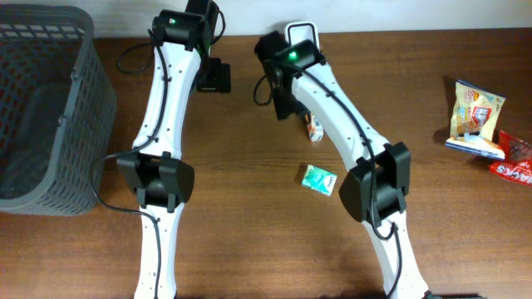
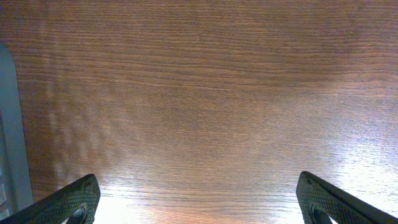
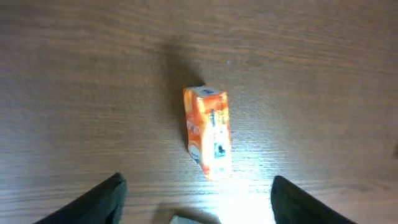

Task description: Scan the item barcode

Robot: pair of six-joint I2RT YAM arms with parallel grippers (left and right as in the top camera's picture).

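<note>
The item to scan is a small orange carton [image 3: 208,134], a boxy pack with white printing and folded ends. It lies flat on the table [image 1: 249,241], a brown board with a fine, straight wood grain that glares under the wrist lights. In the overhead view the carton [image 1: 316,129] sits toward the far middle of the table, partly tucked under the right arm's white link.

The right gripper [image 3: 197,186] hangs above it with its dark fingers [image 3: 99,199] spread wide. The carton lies just beyond the tips, free of both. The left gripper [image 2: 198,186] is also spread fully, its textured black fingers [image 2: 68,202] framing only bare wood. It is at the far side, left of the right gripper [image 1: 287,101].

A dark grey plastic mesh basket [image 1: 50,108] fills the left edge. A small green packet [image 1: 318,178] lies nearer than the carton, close by the right arm's elbow. At the far right are a crinkled yellow-and-white snack bag [image 1: 475,116] and a red packet [image 1: 515,162]. A white-rimmed device [image 1: 301,31] stands at the far edge, half hidden by the right arm.
</note>
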